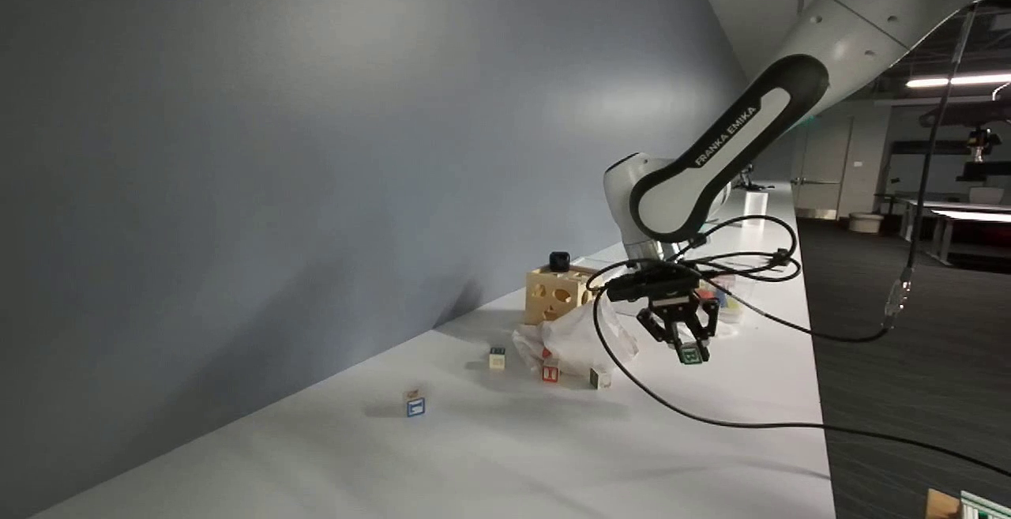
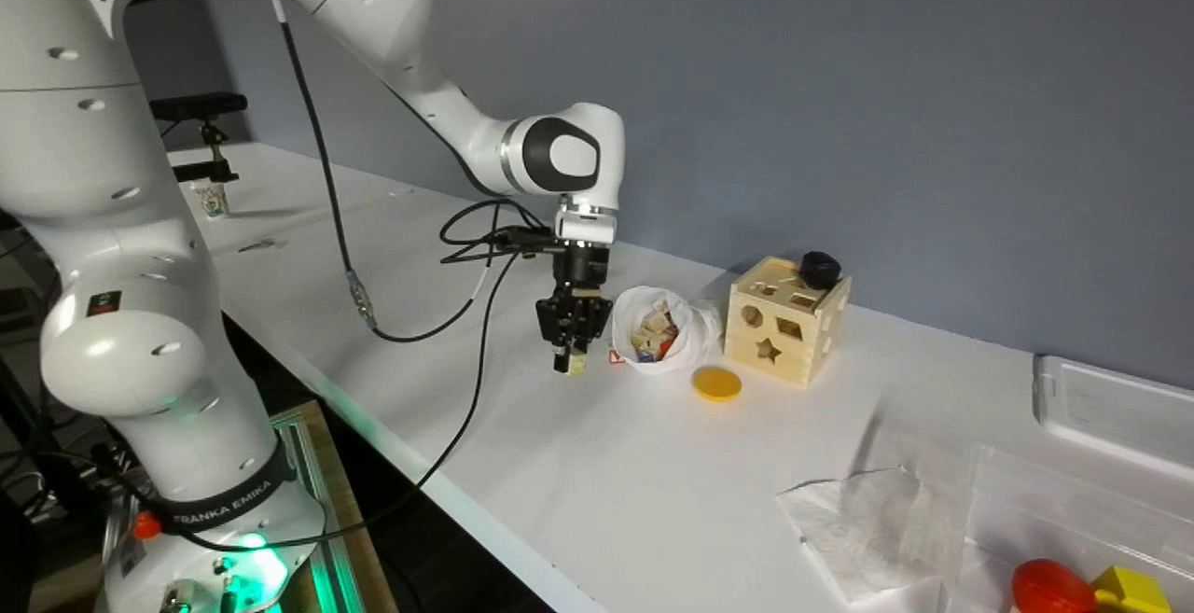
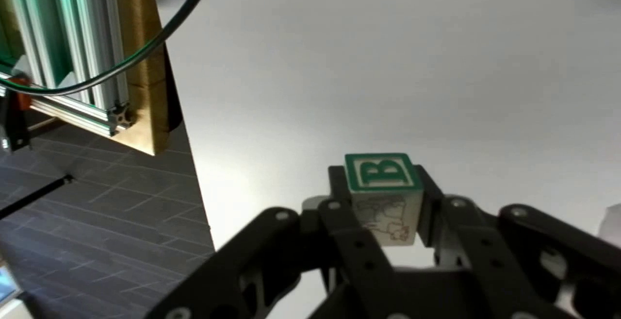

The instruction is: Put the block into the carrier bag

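My gripper [image 3: 383, 190] is shut on a wooden block [image 3: 385, 207] with a green letter B, one finger on each side. In both exterior views the gripper [image 1: 692, 345] [image 2: 571, 352] holds the block [image 1: 691, 355] [image 2: 577, 365] above the white table. The white carrier bag [image 1: 580, 337] stands beside the gripper. In an exterior view the bag [image 2: 695, 338] is open at the top and has several blocks inside; the held block is outside it, apart from it. In the wrist view, a pale shape shows at the right edge; I cannot tell what it is.
Loose blocks lie near the bag, including a blue-edged one [image 1: 415, 405] and a red-edged one [image 1: 550, 373]. A wooden shape box [image 2: 774, 338] with a black object [image 2: 820, 270] on top stands behind the bag. A yellow disc [image 2: 717, 383] lies nearby. A black cable [image 1: 734, 423] loops from the arm.
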Tool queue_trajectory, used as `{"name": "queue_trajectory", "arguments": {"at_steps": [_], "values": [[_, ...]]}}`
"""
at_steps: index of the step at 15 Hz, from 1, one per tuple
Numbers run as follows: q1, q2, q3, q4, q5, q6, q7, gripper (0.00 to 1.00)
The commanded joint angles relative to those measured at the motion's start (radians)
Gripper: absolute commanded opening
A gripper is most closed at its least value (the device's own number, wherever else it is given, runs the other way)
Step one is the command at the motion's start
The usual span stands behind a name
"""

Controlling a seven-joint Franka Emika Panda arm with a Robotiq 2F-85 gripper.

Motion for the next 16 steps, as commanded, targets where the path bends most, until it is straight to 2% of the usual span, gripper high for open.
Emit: {"name": "queue_trajectory", "arguments": {"at_steps": [1,3,7,10,14,15,16], "values": [[-0.003,0.051,-0.016,0.08,-0.056,-0.112,0.088,0.09],[0.002,0.057,-0.025,0.099,-0.088,-0.118,0.139,0.09],[0.022,0.058,-0.02,0.126,-0.239,-0.039,0.291,0.09],[0.032,0.049,-0.015,0.123,-0.334,0.092,0.386,0.09],[0.035,0.056,-0.015,0.111,-0.421,0.334,0.488,0.09],[0.032,0.053,-0.017,0.104,-0.432,0.399,0.504,0.59],[0.028,0.051,-0.02,0.095,-0.442,0.47,0.505,0.61]]}}
